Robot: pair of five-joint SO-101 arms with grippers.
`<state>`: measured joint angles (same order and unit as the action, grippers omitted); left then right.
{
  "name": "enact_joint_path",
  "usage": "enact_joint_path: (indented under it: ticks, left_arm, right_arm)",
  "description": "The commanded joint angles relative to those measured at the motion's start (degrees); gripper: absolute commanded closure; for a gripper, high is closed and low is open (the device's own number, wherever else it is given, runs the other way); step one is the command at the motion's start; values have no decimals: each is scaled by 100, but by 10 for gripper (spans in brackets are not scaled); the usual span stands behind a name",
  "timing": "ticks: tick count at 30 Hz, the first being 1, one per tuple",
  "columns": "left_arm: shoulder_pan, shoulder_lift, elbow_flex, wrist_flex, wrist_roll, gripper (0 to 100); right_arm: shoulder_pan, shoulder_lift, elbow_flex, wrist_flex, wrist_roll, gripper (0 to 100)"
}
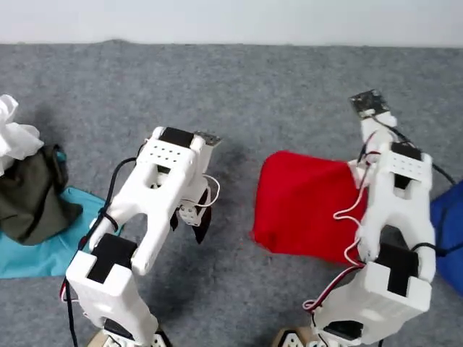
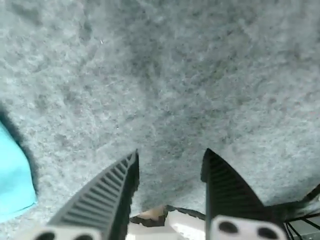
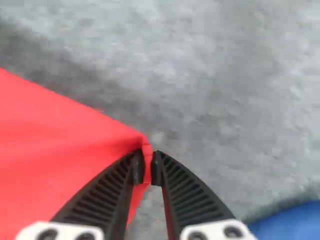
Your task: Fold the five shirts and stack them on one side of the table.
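While the right gripper (image 3: 147,161) is pinching the far right corner of the red shirt (image 3: 55,150), its jaws are sitting nearly closed, with only the thin cloth between them. The red shirt (image 1: 307,206) is lying as a rough square on the grey felt table (image 1: 217,94), right of centre and just left of the right arm. A blue shirt (image 1: 448,224) is showing at the right edge, partly under that arm. The left gripper (image 2: 171,155) is hanging over bare felt left of centre with its jaws half open and gripping nothing. At the left edge a teal shirt (image 1: 43,242) is lying flat, a crumpled dark olive shirt (image 1: 29,195) is resting on top of it, and a bunched white shirt (image 1: 13,134) is sitting just beyond them on the far side.
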<state>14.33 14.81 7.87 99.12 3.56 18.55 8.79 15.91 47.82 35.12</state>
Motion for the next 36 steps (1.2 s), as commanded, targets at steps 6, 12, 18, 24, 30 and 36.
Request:
enact_joint_path:
  ticks: [6,12,18,24,30,36]
  left_arm:
    - [-26,-316,4,158,-44,801]
    - [-26,-316,4,158,-44,801]
    - [-26,-316,4,158,-44,801]
    - [-26,-316,4,149,-44,801]
    - [-26,-308,13,149,-44,801]
    - [-26,-308,13,149,-44,801]
  right_arm:
    - [233,-268,-756,769,-1099,771]
    - [92,-242,-1415,1930,-1714,727]
    - [-66,-242,-1644,3459,-3042,732]
    - [-347,-207,-1609,4145,-3473,732]
    - [-312,286,-1292,3679,-3481,732]
    - [-321,1174,-1266,3310,-3473,731]
